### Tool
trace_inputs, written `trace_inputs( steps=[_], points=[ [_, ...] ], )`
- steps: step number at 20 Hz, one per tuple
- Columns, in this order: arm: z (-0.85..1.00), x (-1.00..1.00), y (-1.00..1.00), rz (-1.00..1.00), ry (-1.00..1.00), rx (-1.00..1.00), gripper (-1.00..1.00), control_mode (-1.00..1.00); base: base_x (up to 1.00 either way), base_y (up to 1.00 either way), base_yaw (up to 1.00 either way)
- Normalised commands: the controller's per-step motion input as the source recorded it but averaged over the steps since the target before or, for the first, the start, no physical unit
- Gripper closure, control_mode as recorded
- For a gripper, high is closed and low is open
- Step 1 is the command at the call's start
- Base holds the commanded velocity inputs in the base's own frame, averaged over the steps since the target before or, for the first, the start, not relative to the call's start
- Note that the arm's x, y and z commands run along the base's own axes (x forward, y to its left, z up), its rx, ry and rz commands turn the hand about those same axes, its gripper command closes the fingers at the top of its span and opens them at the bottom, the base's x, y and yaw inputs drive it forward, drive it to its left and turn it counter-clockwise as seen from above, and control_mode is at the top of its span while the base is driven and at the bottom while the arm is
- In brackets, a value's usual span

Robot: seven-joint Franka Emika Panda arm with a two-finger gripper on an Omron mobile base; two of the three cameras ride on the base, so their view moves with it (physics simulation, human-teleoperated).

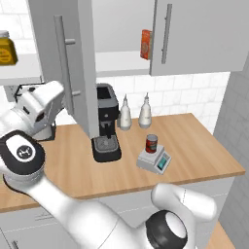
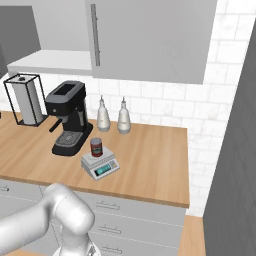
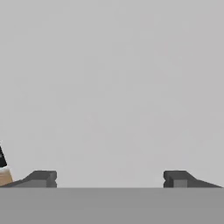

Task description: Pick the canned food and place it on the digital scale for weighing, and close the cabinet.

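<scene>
Orange-red box (image 1: pixel 145 44) shows inside the cabinet (image 1: pixel 68 73) from the left base view.

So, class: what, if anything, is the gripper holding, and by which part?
Nothing is held. The gripper is open, facing a grey cabinet door; the canned food sits on the digital scale.

A kitchen: a wooden bench (image 2: pixel 150 150) runs under a white-tiled wall (image 2: pixel 165 107), with grey wall cabinets (image 2: pixel 150 40) above, drawers (image 2: pixel 130 215) below, and a black coffee machine (image 2: pixel 69 117) beside a paper-towel holder (image 2: pixel 27 100).
</scene>
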Motion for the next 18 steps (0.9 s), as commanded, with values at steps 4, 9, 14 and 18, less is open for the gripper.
trace_inputs(
  steps=[4, 9, 14, 18],
  points=[
    [0.00, 0.83, -1.00, 0.00, 0.07, 0.33, -1.00, -1.00, 0.00, 0.00, 0.00],
    [0.00, 0.96, -1.00, 0.05, 0.13, 0.24, -1.00, -1.00, 0.00, 0.00, 0.00],
    [0.00, 0.96, -1.00, 0.12, 0.07, 0.22, -1.00, -1.00, 0.00, 0.00, 0.00],
    [-0.35, 0.94, -1.00, 0.21, 0.01, 0.14, -1.00, -1.00, 0.00, 0.00, 0.00]
  ],
)
